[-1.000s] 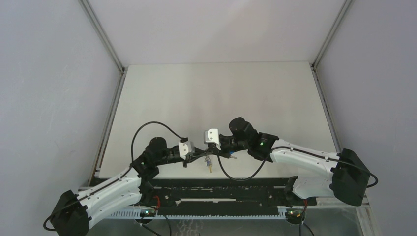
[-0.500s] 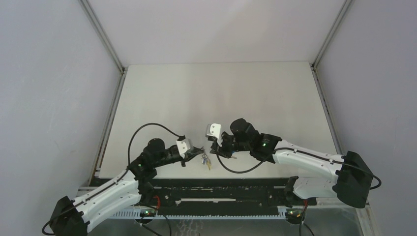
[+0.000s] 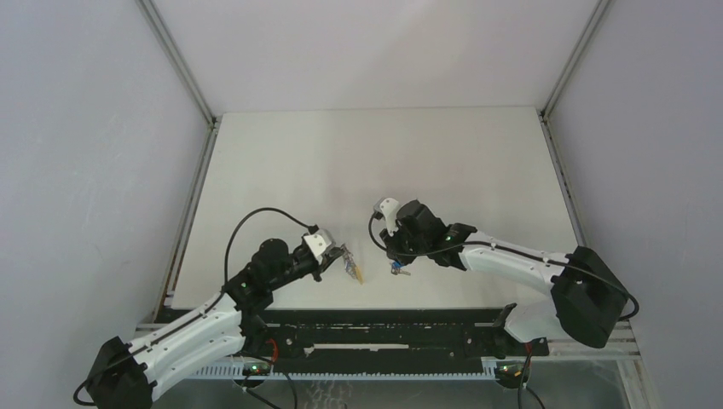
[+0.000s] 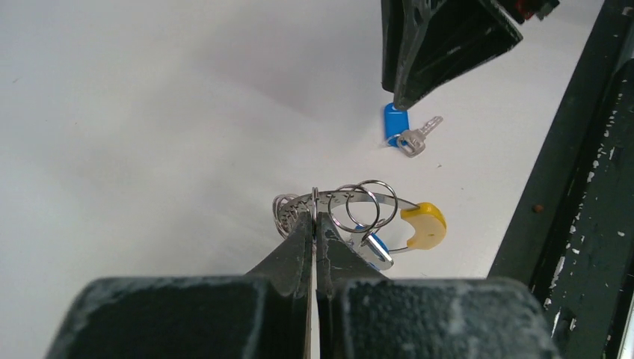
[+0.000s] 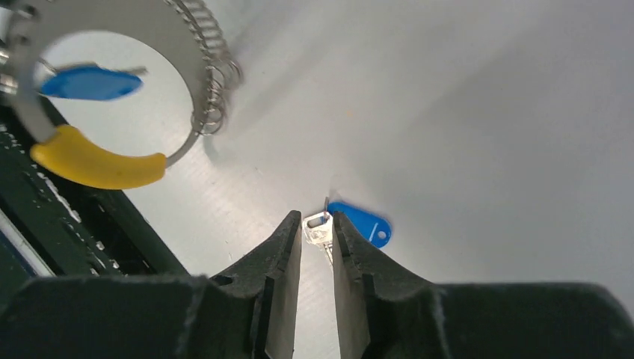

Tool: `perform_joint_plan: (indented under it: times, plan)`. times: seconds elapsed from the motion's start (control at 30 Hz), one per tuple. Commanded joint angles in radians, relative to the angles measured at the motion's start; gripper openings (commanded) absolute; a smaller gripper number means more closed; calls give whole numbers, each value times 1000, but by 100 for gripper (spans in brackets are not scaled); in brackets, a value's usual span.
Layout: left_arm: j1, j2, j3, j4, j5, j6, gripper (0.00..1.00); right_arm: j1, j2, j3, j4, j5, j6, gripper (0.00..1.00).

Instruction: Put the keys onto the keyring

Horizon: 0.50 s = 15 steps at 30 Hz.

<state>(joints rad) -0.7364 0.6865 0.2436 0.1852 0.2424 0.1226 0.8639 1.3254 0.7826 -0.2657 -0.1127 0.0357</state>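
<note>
Left gripper (image 4: pixel 315 218) is clamped tight on the keyring (image 4: pixel 422 226), with one blue key (image 4: pixel 376 247) half hidden behind its fingers. Right gripper (image 5: pixel 317 224) is narrowly parted, hovering above the loose key (image 5: pixel 361 222) lying on the table (image 3: pixel 426 162). The tips don't touch it.

White table (image 3: pixel 384 153) enclosed by grey walls (image 3: pixel 85 170) with silver corner struts (image 3: pixel 176 60); a scuffed, paint-chipped black rail (image 4: pixel 591 187) runs along its near edge.
</note>
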Motion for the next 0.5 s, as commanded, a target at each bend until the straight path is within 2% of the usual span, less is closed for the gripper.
perform_joint_plan:
  times: [0.0, 0.47]
  plan:
    - [6, -18, 29, -9, -51, -23, 1, 0, 28, -29, 48, 57, 81, 21]
    - [8, -42, 22, -8, -62, -23, 0, 6, 129, 0, 20, 69, 99, 19]
